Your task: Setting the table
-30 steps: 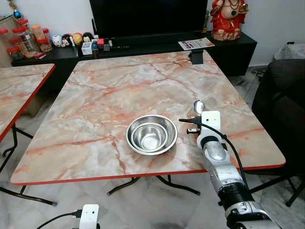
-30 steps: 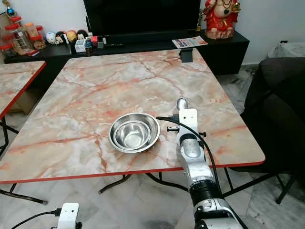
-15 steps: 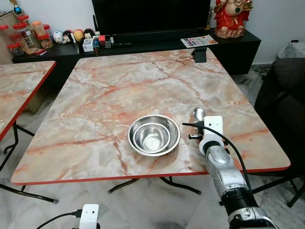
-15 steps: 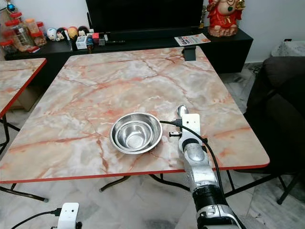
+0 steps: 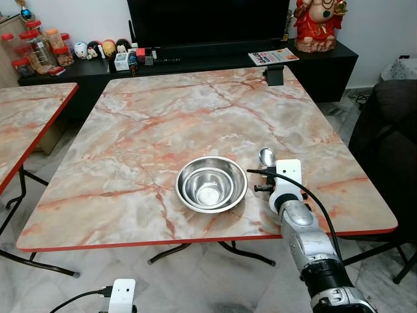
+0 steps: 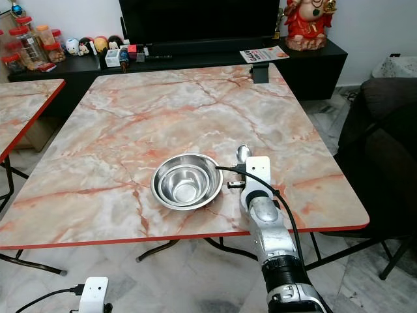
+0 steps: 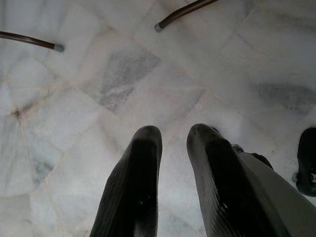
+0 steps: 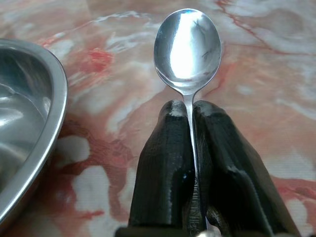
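Spoon [image 8: 188, 47], pinched at its neck by the right fingers [image 8: 168, 148], looks light, stiff, slippery; bowl [image 5: 211, 184] sits just beside.

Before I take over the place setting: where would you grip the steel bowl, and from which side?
Grip the bowl by its rim, one finger inside and one outside the wall, since the body is too wide to span. Come from above at the near or left edge; the right pincer holds the spoon close by its right rim. A smaller bowl appears nested inside, so both may lift.
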Motion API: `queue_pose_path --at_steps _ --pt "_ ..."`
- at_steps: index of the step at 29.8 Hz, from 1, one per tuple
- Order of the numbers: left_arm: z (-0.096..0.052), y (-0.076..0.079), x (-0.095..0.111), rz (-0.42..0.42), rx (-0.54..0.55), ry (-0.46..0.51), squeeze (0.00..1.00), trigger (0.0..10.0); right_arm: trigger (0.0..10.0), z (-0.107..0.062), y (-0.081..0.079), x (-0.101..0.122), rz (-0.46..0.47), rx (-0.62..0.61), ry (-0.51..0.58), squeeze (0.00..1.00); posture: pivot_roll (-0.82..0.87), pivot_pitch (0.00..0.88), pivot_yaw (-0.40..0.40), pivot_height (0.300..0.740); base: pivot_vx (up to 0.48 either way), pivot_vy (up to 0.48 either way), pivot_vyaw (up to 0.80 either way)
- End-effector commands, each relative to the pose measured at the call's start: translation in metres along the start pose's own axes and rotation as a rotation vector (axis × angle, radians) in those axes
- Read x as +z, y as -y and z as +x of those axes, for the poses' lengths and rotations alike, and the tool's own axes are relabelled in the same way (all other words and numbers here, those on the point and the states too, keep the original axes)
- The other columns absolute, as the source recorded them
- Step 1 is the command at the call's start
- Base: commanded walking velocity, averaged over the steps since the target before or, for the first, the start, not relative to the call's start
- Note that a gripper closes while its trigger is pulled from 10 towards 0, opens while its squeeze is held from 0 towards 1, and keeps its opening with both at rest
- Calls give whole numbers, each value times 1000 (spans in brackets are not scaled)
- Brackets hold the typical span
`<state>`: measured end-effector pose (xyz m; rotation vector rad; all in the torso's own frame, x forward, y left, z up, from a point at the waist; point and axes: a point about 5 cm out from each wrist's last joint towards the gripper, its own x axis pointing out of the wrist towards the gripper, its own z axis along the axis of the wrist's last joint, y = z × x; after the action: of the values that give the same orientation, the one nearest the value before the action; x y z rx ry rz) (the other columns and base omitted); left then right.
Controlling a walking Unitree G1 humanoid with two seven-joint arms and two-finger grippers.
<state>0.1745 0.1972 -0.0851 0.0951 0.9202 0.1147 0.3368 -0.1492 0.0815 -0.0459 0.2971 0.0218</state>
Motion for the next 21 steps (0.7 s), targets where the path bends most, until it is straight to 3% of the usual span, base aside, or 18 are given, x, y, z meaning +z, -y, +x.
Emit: queue_pose_path --at_steps 1,21 --pt "0 -3 -1 19 0 -18 0 10000 10000 0 -3 2 -2 28 -2 0 -118 0 63 732 0 0 0" --pt "0 -5 -1 22 4 -16 0 10000 10000 4 -7 -6 -33 53 -34 0 -105 0 67 732 0 0 0"
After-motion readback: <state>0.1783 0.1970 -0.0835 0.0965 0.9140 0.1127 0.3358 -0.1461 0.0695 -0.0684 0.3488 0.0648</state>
